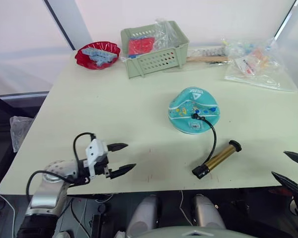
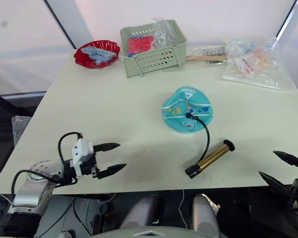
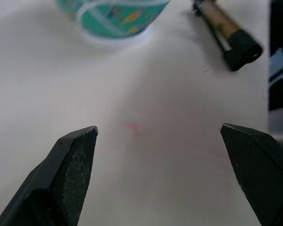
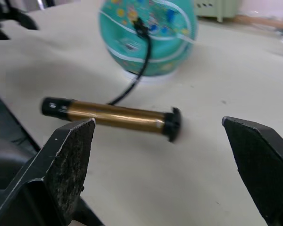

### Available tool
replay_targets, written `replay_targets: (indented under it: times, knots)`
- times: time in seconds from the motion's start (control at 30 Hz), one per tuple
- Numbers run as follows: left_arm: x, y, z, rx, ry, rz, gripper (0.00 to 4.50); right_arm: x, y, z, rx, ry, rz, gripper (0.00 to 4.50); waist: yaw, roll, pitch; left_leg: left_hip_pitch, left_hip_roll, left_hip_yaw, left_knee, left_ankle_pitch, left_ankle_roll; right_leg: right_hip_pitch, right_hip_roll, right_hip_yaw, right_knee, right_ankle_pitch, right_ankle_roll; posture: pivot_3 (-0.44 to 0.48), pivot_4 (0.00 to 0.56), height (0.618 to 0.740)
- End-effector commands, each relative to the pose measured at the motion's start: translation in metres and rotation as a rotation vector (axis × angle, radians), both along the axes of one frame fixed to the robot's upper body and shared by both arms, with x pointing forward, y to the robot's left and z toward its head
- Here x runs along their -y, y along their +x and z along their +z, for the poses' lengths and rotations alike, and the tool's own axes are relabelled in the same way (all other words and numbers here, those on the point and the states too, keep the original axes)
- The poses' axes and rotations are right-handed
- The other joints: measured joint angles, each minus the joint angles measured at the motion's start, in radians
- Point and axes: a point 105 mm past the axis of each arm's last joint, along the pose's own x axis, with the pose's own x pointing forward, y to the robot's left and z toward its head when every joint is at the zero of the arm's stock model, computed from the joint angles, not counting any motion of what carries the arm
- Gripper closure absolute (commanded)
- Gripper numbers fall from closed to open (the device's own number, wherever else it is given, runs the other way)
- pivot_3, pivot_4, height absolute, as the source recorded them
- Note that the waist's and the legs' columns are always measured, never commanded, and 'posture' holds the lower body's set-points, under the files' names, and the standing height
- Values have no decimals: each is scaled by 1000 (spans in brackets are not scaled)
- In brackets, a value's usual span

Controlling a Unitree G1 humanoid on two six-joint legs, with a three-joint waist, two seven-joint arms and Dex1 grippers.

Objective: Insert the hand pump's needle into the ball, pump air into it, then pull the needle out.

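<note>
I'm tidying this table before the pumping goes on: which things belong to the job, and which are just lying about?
For the job:
- ball, partly flat
- pump, lying beside it
- hose, its end at the ball's top

Lying about:
- green basket
- red bowl
- plastic bags
- wooden stick

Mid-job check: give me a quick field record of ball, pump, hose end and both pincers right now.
ball: teal ball on the table, partly deflated
hand pump: hand pump lying flat on the table, nearer the robot than the ball, unheld
needle: hose end fitting sits on the ball's top; the pin itself is not visible
left pincer: left pincer open, empty, over the table's near edge
right pincer: right pincer open, empty, near the table's right near corner
</note>
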Motion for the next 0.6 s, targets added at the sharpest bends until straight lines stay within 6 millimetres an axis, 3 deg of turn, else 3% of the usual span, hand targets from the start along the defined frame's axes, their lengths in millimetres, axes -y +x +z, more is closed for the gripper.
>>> replay_targets:
  times: [0.03, 0.33, 0.6]
  knots:
    - [36, -1, 19, 29, -6, -142, 100, -12, -4, 12, 32, 15, 53, 0, 2, 0, 0, 0, 1, 2, 0, 0, 0, 0, 0, 0, 0, 1, 0, 0, 150, 737]
    - [98, 8, 41, 35, -22, -316, 100, -27, -4, 25, 81, 14, 99, 0, -14, -1, 0, 0, 3, 4, 1, 0, 0, -1, 2, -2, 1, 3, 0, 0, 150, 737]
    - [147, 18, 50, 77, 32, -407, 100, -26, -7, 24, 100, 1, 76, 0, -15, -2, 0, -1, 3, 0, 3, 0, 0, 1, 3, -5, 1, 3, 0, 0, 150, 737]
